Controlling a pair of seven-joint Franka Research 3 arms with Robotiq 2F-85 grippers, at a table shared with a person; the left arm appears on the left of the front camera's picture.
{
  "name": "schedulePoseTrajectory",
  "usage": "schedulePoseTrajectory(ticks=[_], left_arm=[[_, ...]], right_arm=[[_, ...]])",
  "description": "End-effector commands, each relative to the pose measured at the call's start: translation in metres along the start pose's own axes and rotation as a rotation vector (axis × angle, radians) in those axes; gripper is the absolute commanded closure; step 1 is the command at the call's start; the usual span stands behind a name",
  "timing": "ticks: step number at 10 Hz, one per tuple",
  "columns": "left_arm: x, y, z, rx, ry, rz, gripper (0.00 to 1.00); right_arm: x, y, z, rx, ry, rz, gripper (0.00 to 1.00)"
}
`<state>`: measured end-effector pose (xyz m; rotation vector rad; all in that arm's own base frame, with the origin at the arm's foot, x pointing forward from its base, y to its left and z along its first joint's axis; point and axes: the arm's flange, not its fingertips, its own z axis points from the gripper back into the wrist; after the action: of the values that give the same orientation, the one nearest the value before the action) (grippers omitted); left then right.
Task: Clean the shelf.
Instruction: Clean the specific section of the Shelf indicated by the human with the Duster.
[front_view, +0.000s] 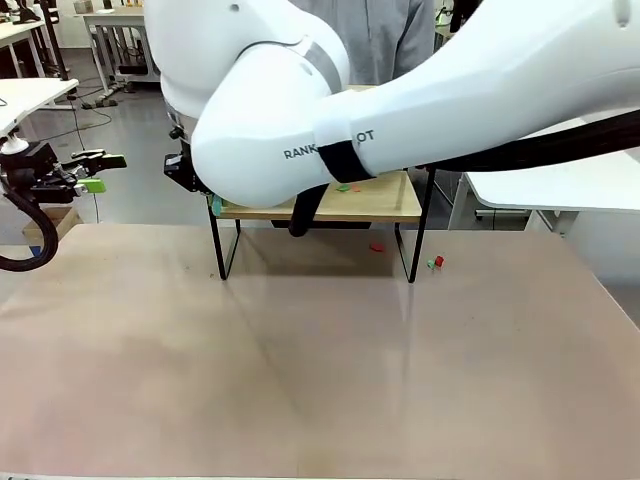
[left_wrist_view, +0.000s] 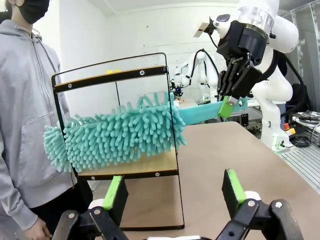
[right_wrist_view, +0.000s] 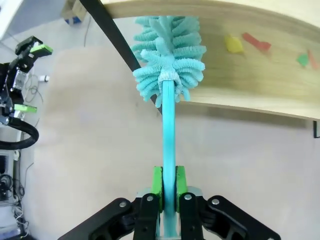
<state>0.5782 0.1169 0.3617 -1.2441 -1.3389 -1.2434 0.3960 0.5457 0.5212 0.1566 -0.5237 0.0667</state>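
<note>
Reaching to the shelf (left_wrist_view: 110, 79), the right gripper (left_wrist_view: 231, 104) is clamped on a duster (left_wrist_view: 120, 132) laid along its lower board (left_wrist_view: 150, 164), as seen past the open, empty left gripper (left_wrist_view: 173, 186).

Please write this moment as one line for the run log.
right gripper: shut on duster | duster: head on shelf lower board | left gripper: open, empty | scraps: on board

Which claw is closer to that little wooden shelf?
Right. The right claw holds a duster inside the shelf; the left claw hangs open off to one side, apart.
</note>
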Motion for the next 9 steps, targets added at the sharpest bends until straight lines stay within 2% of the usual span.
schedulePoseTrajectory(ticks=[1,6,7,8,9], left_arm=[[0.003,-0.001,-0.001,-0.001,-0.002,-0.014,0.00],[0.003,-0.001,-0.001,-0.001,-0.002,-0.014,0.00],[0.003,-0.001,-0.001,-0.001,-0.002,-0.014,0.00],[0.003,-0.001,-0.001,-0.001,-0.002,-0.014,0.00],[0.003,-0.001,-0.001,-0.001,-0.002,-0.014,0.00]], right_arm=[[0.001,0.007,-0.003,-0.012,0.000,-0.043,0.87],[-0.006,-0.007,-0.025,-0.016,0.099,-0.083,0.87],[-0.007,-0.006,-0.018,-0.042,0.123,-0.018,0.87],[-0.003,-0.003,-0.028,-0.025,0.080,-0.057,0.87],[-0.003,-0.003,-0.028,-0.025,0.080,-0.057,0.87]])
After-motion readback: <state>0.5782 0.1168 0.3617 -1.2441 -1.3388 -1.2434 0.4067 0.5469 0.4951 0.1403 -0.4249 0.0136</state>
